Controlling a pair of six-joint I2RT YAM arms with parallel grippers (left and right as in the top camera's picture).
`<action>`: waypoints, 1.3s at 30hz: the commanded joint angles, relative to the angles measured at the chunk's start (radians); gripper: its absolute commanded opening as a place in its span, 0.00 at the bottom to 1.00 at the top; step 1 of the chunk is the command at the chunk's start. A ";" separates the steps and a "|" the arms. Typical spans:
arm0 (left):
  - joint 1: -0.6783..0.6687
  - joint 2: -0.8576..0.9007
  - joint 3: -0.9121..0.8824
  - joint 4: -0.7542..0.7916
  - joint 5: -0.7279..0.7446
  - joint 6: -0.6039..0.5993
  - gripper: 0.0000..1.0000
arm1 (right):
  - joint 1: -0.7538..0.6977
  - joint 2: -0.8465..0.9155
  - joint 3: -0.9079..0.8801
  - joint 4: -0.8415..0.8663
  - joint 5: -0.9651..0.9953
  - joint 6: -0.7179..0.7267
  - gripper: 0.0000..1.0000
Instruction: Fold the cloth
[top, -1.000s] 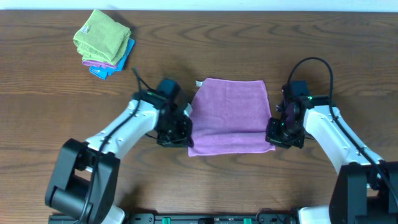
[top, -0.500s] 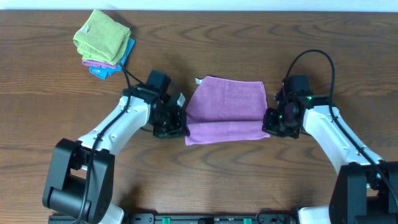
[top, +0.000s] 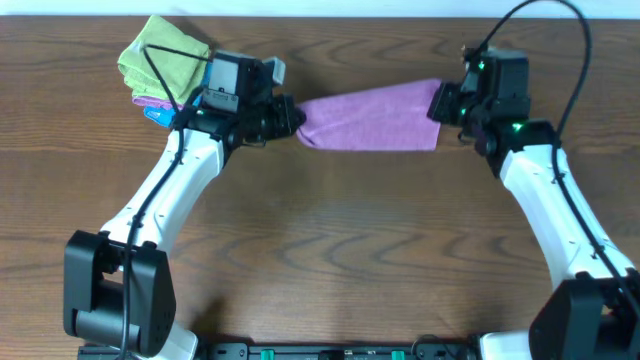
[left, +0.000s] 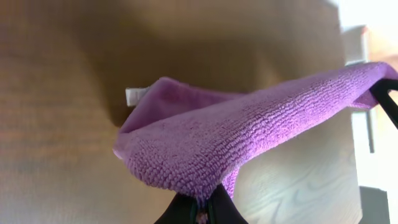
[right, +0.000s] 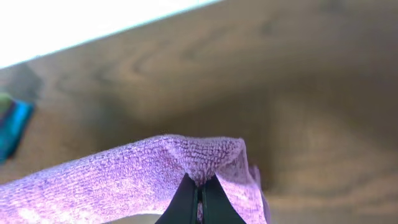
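Note:
The purple cloth (top: 370, 118) hangs stretched between my two grippers, lifted above the far part of the table. My left gripper (top: 293, 118) is shut on its left end. My right gripper (top: 440, 102) is shut on its right end. In the left wrist view the cloth (left: 249, 130) is doubled over, with a white tag (left: 134, 95) at its lower layer, and my jaws (left: 202, 208) pinch its edge. In the right wrist view my jaws (right: 200, 193) pinch a corner of the cloth (right: 124, 171).
A stack of folded cloths (top: 165, 65), green on top with pink and blue beneath, lies at the far left next to my left arm. The white far edge of the table (right: 74, 25) runs just behind the cloth.
Both grippers have lifted the cloth's near edge and carried it toward the far side. The cloth has gone from lying partly on the table to hanging stretched between them.

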 joint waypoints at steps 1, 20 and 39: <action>0.027 -0.009 0.074 0.011 -0.026 -0.027 0.06 | 0.008 0.003 0.058 0.003 0.042 -0.046 0.01; 0.067 -0.009 0.264 -0.216 -0.059 0.141 0.06 | 0.039 0.001 0.095 -0.031 0.085 -0.096 0.01; 0.014 -0.009 0.019 -0.669 -0.016 0.290 0.06 | 0.063 0.001 0.085 -0.647 0.084 -0.083 0.02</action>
